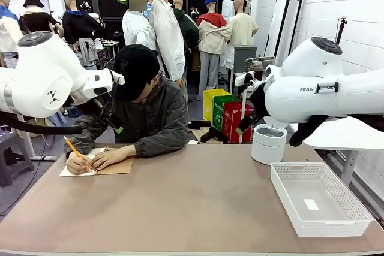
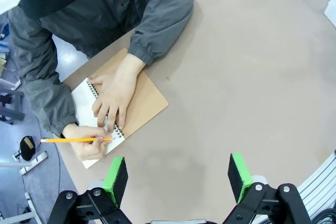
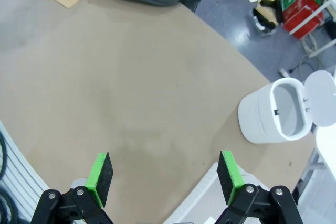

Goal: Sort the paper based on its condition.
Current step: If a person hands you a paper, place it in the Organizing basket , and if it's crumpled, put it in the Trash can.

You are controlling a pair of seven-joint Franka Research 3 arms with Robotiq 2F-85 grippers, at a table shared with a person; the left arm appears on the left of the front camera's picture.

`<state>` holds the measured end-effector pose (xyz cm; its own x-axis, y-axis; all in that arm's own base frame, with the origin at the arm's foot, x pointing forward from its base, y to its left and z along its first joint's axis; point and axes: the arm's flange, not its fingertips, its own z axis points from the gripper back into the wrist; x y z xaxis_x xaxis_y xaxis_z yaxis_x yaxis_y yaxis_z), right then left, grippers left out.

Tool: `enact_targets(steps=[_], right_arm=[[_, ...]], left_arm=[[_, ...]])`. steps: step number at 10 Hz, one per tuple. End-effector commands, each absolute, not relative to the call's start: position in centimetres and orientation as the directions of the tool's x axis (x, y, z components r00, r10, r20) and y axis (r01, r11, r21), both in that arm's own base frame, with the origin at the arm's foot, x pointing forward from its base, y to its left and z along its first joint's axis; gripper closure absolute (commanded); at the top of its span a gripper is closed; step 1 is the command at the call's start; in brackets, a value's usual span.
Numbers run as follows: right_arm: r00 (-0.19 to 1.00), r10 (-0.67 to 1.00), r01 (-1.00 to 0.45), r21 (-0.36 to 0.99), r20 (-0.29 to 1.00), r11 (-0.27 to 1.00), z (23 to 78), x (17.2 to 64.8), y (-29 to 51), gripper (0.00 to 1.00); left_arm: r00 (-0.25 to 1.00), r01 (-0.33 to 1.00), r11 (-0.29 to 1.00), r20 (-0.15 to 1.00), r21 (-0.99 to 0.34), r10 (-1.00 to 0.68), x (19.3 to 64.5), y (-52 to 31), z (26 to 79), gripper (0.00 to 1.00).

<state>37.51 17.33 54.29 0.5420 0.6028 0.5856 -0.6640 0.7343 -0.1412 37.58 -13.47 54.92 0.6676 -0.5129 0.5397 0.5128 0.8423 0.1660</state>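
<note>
The paper (image 2: 84,106) lies at the table's (image 1: 180,208) far left corner, pinned flat on the notebook (image 2: 144,103) by the person's hand (image 2: 113,98) for writing with a pencil (image 2: 73,140). Left gripper (image 2: 178,179) and right gripper (image 3: 165,177) hang wide and empty, likely waiting for a finished sheet

The counter (image 1: 198,208) is smooth and matt; the notebook (image 2: 144,97) has a matt brown card cover. The basket (image 1: 324,227) and bin (image 1: 268,146) are white plastic, and the pads (image 2: 116,178) of the left end effector (image 2: 177,176) look matt green.
</note>
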Motion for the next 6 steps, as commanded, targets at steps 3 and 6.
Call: enact_targets(steps=[3,6], right_arm=[[0.511,0.588,-0.69,-0.109,0.627,0.716,55.9,37.2,16.5,0.0],[0.496,0.573,-0.708,-0.077,0.652,0.701,56.4,37.1,16.0,0.0]], left_arm=[[0.678,0.479,0.87,0.579,0.12,-0.453,37.4,-12.7,56.1,0.0],[0.67,0.465,0.879,0.607,0.107,-0.428,36.8,-11.9,56.3,0.0]])
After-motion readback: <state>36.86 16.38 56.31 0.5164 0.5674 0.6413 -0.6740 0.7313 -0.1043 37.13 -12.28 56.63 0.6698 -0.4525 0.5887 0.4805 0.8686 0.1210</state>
